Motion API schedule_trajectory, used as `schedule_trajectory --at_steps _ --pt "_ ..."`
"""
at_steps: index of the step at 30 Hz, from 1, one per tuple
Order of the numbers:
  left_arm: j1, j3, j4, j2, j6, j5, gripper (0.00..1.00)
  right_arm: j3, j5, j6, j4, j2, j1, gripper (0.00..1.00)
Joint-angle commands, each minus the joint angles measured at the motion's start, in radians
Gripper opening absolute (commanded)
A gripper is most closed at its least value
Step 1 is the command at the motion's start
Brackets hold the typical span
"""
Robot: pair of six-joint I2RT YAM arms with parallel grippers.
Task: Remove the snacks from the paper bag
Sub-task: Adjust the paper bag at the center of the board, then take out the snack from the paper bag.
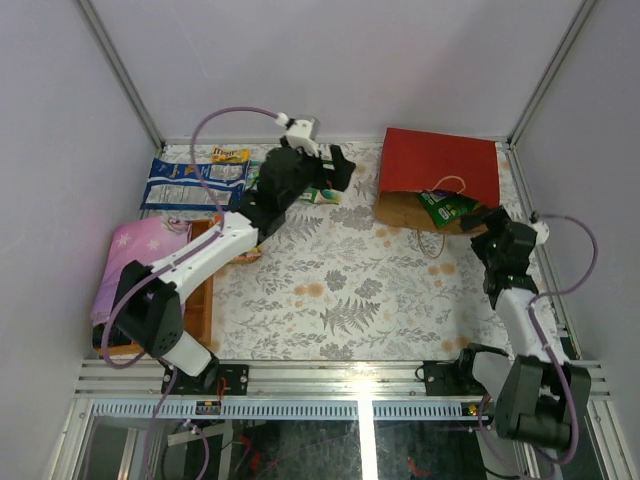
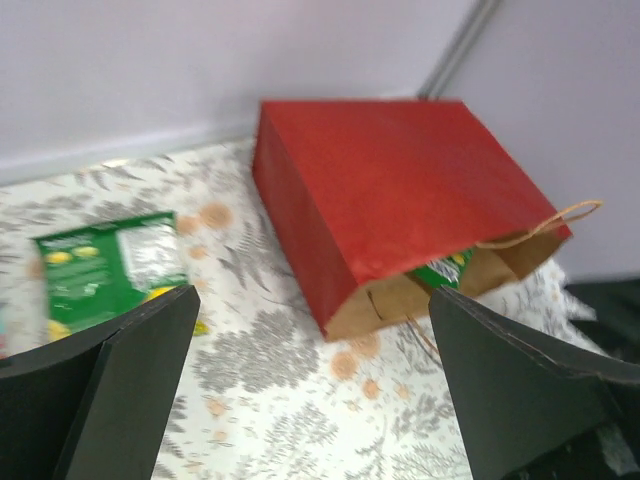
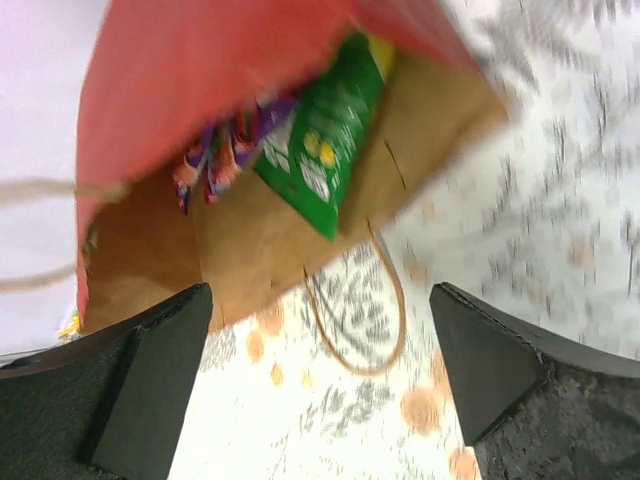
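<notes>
- Left gripper (image 2: 312, 300) has its two black fingers spread wide with nothing between them. It hangs over the far middle of the table (image 1: 350, 290), which has a leaf-patterned cover.
- Right gripper (image 3: 320, 290) is also spread wide and holds nothing. It points at the mouth of the paper bag (image 1: 440, 165) from close by.
- Lying on its side at the far right of the table, the red bag has its brown open mouth facing the near edge. One thin twine handle (image 3: 385, 320) lies in a loop on the table in front of it.
- A green packet (image 3: 325, 140) sticks partway out of the mouth. Purple and orange packets (image 3: 225, 150) sit deeper inside beside it.
- Another green packet (image 2: 105, 265) lies flat on the table, just beside the left gripper.
- Blue-and-white packs (image 1: 195, 183) lie at the far left of the table.
- A pink cloth (image 1: 135, 255) rests at the left edge, beside a wooden tray (image 1: 200, 300).
</notes>
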Motion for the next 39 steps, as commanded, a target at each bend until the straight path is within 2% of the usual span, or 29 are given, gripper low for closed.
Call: schedule_trajectory --at_steps 1,4,6,10,14,17,25,33,39 --pt "0.127 -0.092 0.102 -0.116 0.017 0.106 1.0 -0.147 0.075 0.278 -0.051 -0.209 0.057 0.97" --pt "0.216 -0.134 0.096 -0.172 -0.013 0.155 1.0 -0.24 0.174 0.359 -0.028 -0.347 0.141 0.92" --pt "0.26 -0.148 0.089 -0.194 -0.033 0.171 1.0 -0.269 0.209 0.38 0.011 -0.358 0.188 0.87" --pt "0.298 -0.162 0.08 -0.206 -0.043 0.179 1.0 -0.266 0.226 0.372 0.174 -0.162 0.204 0.85" --pt "0.324 -0.159 0.036 -0.223 -0.014 0.172 1.0 -0.165 0.174 0.349 0.332 0.112 0.196 0.83" --pt "0.38 -0.147 -0.015 -0.225 -0.015 0.208 1.0 -0.12 0.159 0.361 0.411 0.242 0.196 0.82" --pt "0.503 -0.146 -0.03 -0.205 -0.092 0.359 1.0 -0.067 0.205 0.37 0.453 0.392 0.168 0.81" --pt "0.535 -0.129 -0.04 -0.171 -0.125 0.437 1.0 -0.031 0.213 0.398 0.519 0.524 0.124 0.8" --pt "0.547 -0.133 -0.052 -0.166 -0.123 0.444 1.0 -0.011 0.233 0.426 0.592 0.588 0.123 0.75"
